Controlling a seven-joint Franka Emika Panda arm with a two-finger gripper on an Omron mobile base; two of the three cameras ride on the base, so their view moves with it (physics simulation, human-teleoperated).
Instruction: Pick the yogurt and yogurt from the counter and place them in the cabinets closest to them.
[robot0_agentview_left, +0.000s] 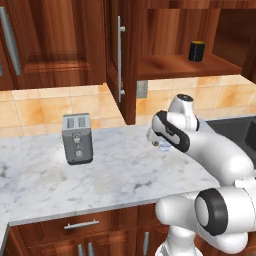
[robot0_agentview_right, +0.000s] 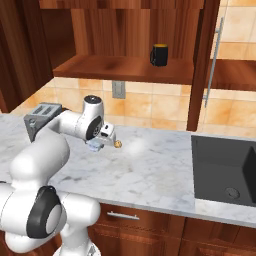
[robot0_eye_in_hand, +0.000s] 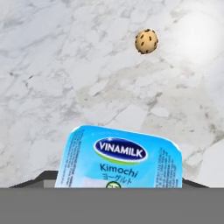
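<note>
A pale blue and white yogurt (robot0_eye_in_hand: 120, 159) cup with a printed lid is held just above the marble counter (robot0_eye_in_hand: 65, 65), right under my hand. My gripper (robot0_eye_in_hand: 118, 183) straddles it, one dark fingertip at each side of the cup, and the jaws look closed on it. From the right base view, the yogurt (robot0_agentview_right: 94, 146) peeks out below the gripper (robot0_agentview_right: 98, 143), low over the counter (robot0_agentview_right: 150, 170). Above it, the wall cabinet (robot0_agentview_right: 125, 67) stands open with its wooden shelf bare except for a dark mug (robot0_agentview_right: 160, 55).
A small brown cookie (robot0_eye_in_hand: 146, 41) lies just past the cup. A silver toaster (robot0_agentview_left: 77, 138) stands to the left on the counter. A dark sink (robot0_agentview_right: 225, 170) is set in at the right. The open cabinet door (robot0_agentview_left: 117, 60) juts out over the counter.
</note>
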